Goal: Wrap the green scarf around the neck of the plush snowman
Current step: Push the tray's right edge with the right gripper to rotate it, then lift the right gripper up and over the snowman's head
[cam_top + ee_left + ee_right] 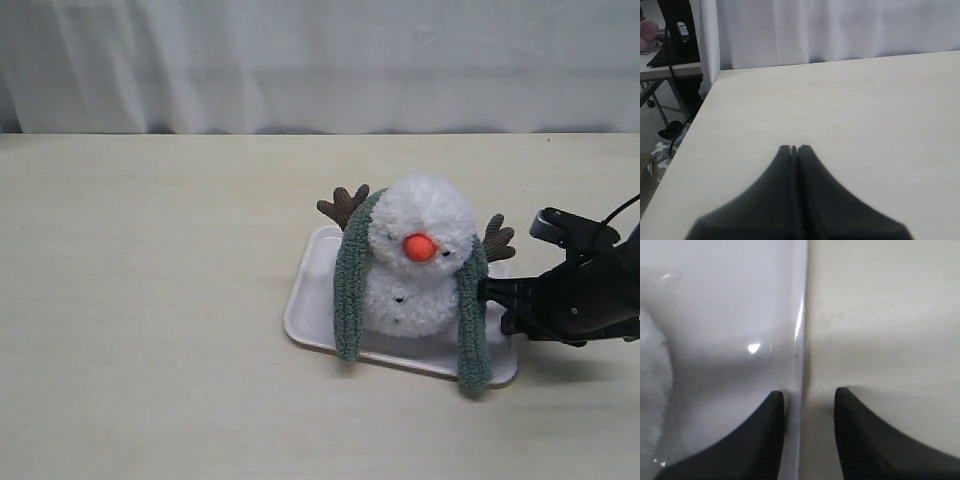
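**One scarf draped, ends not crossed: wrap roughly half done**

Scarf lay over the back of the snowman, behind the neck, with both ends hanging down the front, one on each side. Nothing crossed under the nose, but I'd call the step in hand "grip the tray rim to shift the tray".

Right gripper sat low, just beside the end on its side. Its wrist view showed the fingers apart, straddling the tray rim with no fleece between them. Left gripper had its fingers pressed together over bare table, well away from the toy.

Next move likely calls for closing on the tray rim, not that hanging end, then shifting the tray without tipping the snowman.

Count: 1 scarf, 1 snowman, 1 tray, 2 twig arms, 2 grippers.
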`<state>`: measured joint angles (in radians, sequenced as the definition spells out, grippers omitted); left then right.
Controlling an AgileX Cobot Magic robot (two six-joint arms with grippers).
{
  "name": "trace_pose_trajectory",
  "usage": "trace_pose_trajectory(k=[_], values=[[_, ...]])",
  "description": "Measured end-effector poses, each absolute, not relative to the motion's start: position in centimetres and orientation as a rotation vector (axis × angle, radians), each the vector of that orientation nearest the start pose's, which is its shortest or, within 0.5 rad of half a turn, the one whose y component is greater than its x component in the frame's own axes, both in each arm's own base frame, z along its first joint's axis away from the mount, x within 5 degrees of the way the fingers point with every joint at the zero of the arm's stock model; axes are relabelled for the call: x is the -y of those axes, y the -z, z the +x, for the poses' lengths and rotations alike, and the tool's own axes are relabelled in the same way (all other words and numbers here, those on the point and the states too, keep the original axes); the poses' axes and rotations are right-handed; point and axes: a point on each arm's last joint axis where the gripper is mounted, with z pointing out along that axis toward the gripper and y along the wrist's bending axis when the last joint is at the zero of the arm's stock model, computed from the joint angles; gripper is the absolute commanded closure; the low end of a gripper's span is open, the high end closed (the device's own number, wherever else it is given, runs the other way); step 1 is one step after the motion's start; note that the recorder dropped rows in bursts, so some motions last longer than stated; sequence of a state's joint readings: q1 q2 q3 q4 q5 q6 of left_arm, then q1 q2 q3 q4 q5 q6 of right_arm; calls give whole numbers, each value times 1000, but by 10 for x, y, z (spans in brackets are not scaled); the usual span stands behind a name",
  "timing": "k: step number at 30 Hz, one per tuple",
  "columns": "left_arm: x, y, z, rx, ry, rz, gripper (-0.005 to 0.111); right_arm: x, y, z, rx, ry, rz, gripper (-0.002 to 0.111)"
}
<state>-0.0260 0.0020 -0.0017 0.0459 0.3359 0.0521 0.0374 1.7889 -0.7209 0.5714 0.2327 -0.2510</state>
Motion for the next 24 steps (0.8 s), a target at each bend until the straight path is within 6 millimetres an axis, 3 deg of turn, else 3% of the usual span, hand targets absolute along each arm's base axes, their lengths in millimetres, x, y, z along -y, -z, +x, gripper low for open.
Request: trace_pose_trajectory(k=[3, 7, 24], values=[[0, -183, 54, -1817, -63, 100, 107, -20, -114, 300, -2686, -235, 322, 93], [0, -183, 54, -1817, -63, 100, 107, -21, -114, 311, -2688, -243, 297, 102], [0, -183, 54, -1817, -63, 100, 107, -26, -110, 352, -2685, -261, 165, 103]])
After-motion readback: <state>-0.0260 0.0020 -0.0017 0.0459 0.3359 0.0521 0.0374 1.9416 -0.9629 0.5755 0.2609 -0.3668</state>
